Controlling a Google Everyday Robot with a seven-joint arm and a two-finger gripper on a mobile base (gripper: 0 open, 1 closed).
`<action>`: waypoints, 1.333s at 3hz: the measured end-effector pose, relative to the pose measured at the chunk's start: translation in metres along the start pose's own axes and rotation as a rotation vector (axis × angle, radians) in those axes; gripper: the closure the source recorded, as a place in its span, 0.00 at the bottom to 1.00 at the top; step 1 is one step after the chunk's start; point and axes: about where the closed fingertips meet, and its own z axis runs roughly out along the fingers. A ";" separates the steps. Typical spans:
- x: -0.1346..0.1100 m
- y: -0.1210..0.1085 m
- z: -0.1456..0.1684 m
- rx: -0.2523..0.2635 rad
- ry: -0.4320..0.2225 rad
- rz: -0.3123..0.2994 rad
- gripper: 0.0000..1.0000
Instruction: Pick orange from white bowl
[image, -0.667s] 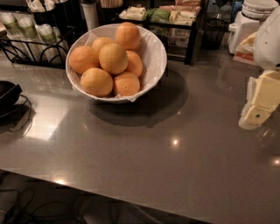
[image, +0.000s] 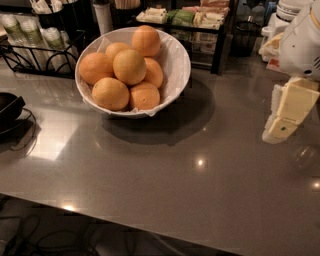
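The white bowl stands on the grey counter at the back left, lined with crinkled white paper and piled with several round orange fruits. The orange, deeper in colour, sits on top at the back of the pile. Paler yellow-orange fruits lie in front of it. My gripper hangs at the right edge of the view, well above the counter, well to the right of the bowl and apart from it. It holds nothing that I can see.
A black wire rack with cups stands at the back left. A black shelf with packets stands behind the bowl. A black object with a cord lies at the left edge. The counter's front edge runs near the bottom.
My gripper has shifted slightly to the left, toward the bowl. The bowl and the fruits have not moved.
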 end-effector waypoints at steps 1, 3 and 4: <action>-0.041 -0.017 0.013 0.029 -0.115 -0.102 0.00; -0.110 -0.059 0.019 0.100 -0.306 -0.272 0.00; -0.110 -0.059 0.019 0.100 -0.306 -0.272 0.00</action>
